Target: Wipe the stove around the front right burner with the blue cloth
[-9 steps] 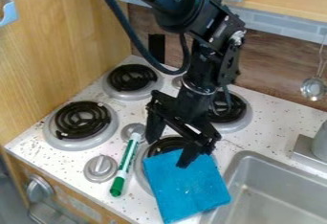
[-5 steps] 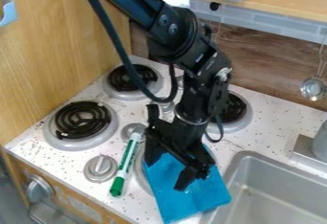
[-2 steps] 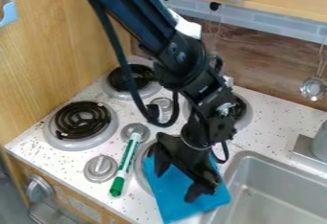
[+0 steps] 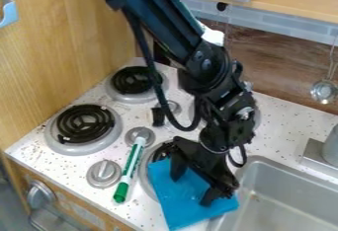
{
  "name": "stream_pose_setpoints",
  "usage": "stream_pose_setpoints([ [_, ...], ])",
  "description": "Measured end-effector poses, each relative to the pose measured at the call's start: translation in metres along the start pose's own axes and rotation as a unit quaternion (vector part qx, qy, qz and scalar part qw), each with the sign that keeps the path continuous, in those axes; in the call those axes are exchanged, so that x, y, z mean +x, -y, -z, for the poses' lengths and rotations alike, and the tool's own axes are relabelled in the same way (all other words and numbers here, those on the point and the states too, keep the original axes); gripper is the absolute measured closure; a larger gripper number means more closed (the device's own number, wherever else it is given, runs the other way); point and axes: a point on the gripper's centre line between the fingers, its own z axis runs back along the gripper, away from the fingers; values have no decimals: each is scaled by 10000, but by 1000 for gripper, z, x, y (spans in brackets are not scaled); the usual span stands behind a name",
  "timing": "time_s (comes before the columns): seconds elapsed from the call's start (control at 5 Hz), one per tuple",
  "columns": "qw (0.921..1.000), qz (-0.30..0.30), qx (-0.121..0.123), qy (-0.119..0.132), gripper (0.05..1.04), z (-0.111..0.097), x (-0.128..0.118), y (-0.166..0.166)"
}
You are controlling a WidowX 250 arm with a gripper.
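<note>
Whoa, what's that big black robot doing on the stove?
The robot arm hangs over the stove top, with its black gripper right above a folded blue cloth. The gripper's two fingers are spread apart, and I can't tell whether they touch the cloth. The cloth lies partly over a burner, next to the sink. A green and white marker lies to one side of the cloth, near a silver knob.

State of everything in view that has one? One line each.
Gripper: open, over the cloth
Blue cloth: laid flat, partly over a burner
Marker: capped, lying, white end on a knob
Front left burner: uncovered, coil dark
Metal utensil: hanging
</note>
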Motion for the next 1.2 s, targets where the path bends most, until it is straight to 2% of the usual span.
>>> stream_pose_setpoints([
  [0.2,10000,42,-29,-33,131,3,7,3],
  [0.6,9999,20,-30,-123,647,6,13,5],
  [0.8,9998,17,-1,-180,847,8,15,5],
  [1.0,9998,7,17,-208,943,10,20,6],
  [1.2,9998,-35,36,-201,981,10,30,7],
])
